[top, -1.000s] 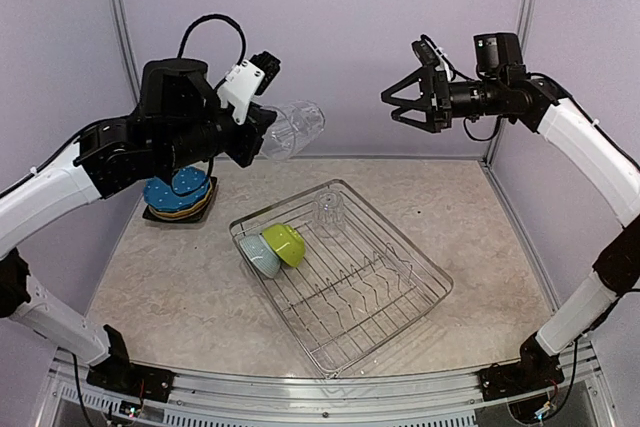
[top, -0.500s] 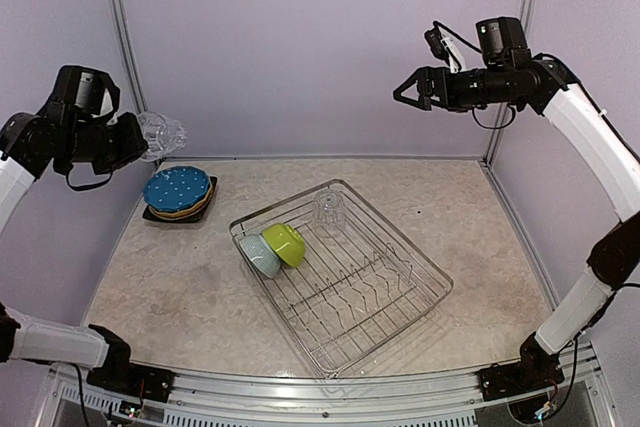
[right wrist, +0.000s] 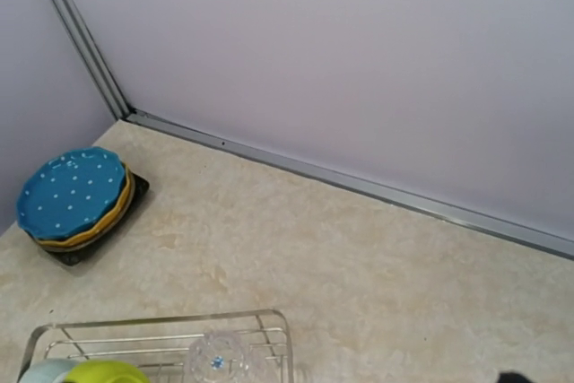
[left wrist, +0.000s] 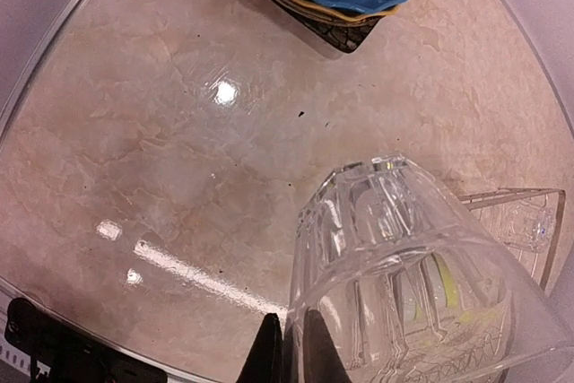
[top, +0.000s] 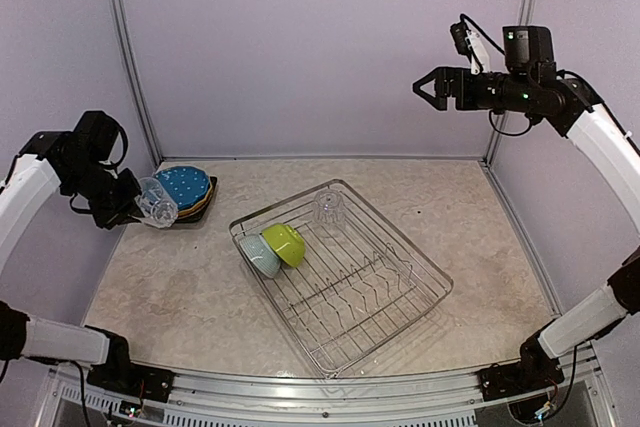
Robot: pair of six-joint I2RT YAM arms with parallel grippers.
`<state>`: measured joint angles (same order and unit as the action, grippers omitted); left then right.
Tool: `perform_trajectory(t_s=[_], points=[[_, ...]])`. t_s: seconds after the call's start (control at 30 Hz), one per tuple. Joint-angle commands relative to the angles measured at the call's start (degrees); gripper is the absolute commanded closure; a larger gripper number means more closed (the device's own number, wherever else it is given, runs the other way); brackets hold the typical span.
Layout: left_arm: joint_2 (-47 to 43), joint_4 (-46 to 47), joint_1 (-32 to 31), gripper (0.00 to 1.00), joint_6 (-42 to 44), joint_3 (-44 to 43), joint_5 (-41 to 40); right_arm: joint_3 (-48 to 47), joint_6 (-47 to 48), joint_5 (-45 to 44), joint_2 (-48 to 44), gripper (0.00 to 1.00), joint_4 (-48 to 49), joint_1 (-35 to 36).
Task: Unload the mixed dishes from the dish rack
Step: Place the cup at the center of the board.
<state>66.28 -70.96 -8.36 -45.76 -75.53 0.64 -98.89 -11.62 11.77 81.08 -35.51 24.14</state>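
Observation:
My left gripper (top: 140, 209) is shut on the rim of a clear glass (top: 157, 202), holding it tilted low over the table beside the plate stack. In the left wrist view the black fingertips (left wrist: 265, 352) pinch the wall of the glass (left wrist: 404, 257). The blue-dotted plate (top: 185, 185) tops the stack, which rests on the black square plate (top: 196, 215). The dish rack (top: 445, 282) holds a lime bowl (top: 285, 243), a pale-blue bowl (top: 258, 255) and another clear glass (top: 329, 209), upside down. My right gripper (top: 430, 87) is open and empty, high at the right.
The right wrist view looks down on the blue-dotted plate (right wrist: 70, 190), the rack's far corner (right wrist: 278, 320) and the back wall's metal edge (right wrist: 359, 184). Metal posts stand in both back corners. Bare beige tabletop surrounds the rack.
The left arm has swung the glass from high over the middle to the left and down beside the plate stack. The right arm has drawn back to the right and up, staying open.

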Motion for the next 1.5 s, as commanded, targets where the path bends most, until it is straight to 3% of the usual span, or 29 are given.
perform_trajectory(t_s=[0.0, 0.53, 0.87, 1.47], points=[[3.02, 2.14, 3.22, 1.0, -0.91, 3.65, 4.61, 0.23, -0.46, 2.38, 1.09, 0.01, 0.34, -0.76], [20.96, 14.62, 12.54, 1.0, 2.49, 5.79, 3.3, 1.97, -1.97, 9.01, 3.66, 0.01, -1.28, -0.76], [30.88, 16.73, 15.62, 1.0, 5.14, 2.33, 3.38, 2.54, -2.18, 10.24, 4.09, 0.01, -1.78, -0.73], [33.97, 14.83, 14.1, 1.0, 6.73, 0.97, 5.99, 4.13, -2.8, 11.7, 4.32, 0.02, -1.49, -0.76]])
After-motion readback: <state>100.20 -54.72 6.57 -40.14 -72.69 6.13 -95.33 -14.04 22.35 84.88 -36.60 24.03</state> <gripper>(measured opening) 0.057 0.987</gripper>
